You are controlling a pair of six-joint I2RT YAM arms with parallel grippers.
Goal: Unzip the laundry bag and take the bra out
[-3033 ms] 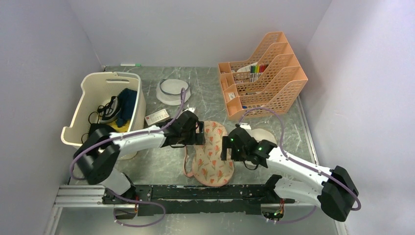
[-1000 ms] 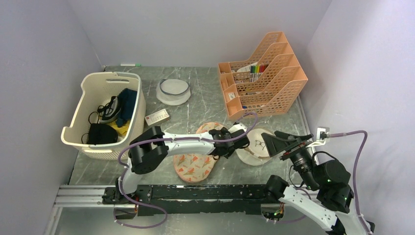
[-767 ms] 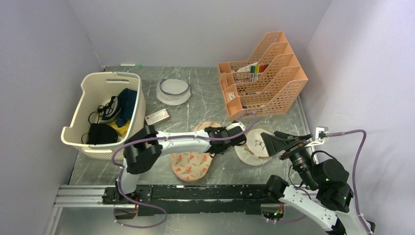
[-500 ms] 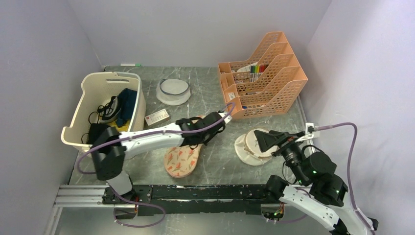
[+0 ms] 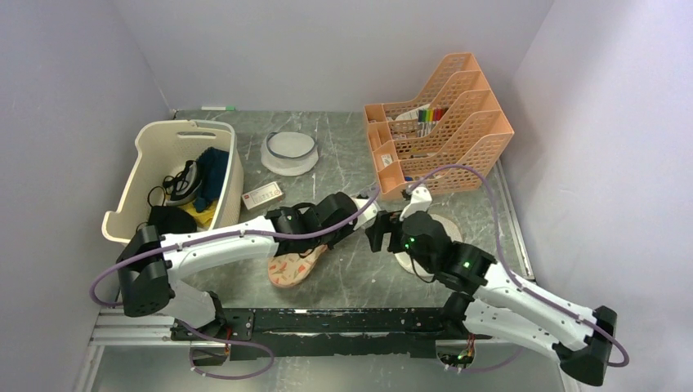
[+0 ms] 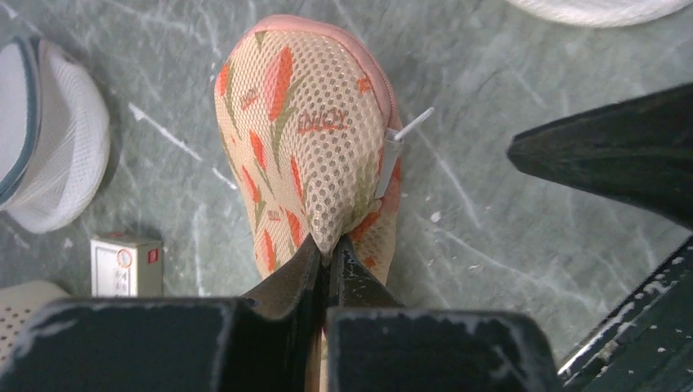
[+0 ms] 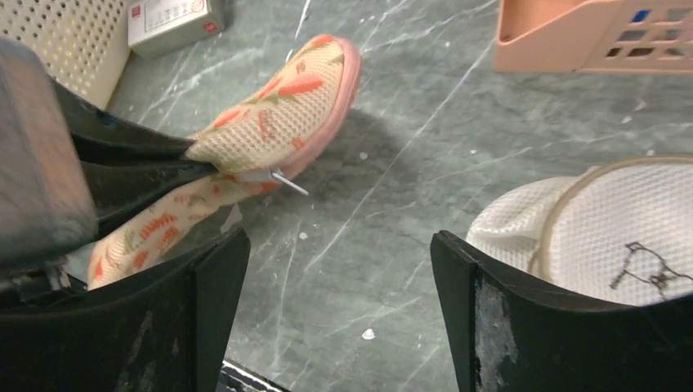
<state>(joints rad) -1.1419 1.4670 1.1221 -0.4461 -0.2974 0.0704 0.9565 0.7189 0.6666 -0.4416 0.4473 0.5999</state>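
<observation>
The laundry bag (image 6: 302, 139), peach mesh with red-pink flowers and a pink zip edge, is pinched at a fold of its fabric by my shut left gripper (image 6: 327, 245) and hangs partly off the table. Its grey zip pull (image 6: 391, 159) sticks out on the right side. In the top view the bag (image 5: 290, 268) shows below the left wrist. My right gripper (image 7: 339, 302) stands open just right of the bag (image 7: 270, 114), nothing between its fingers, with the zip pull (image 7: 274, 174) ahead of it. The bra is hidden.
A round white disc (image 5: 448, 224) with an eyeglasses drawing lies under the right arm. A cream basket (image 5: 176, 143) holding dark clothes stands at the left, an orange organiser (image 5: 441, 122) at the back right, a white mesh pouch (image 5: 289, 153) and a small box (image 5: 262, 195) behind.
The left gripper shut on the bag and pulled it leftward. The right arm swung down from the right edge to the middle beside the bag, its jaws narrowing a little.
</observation>
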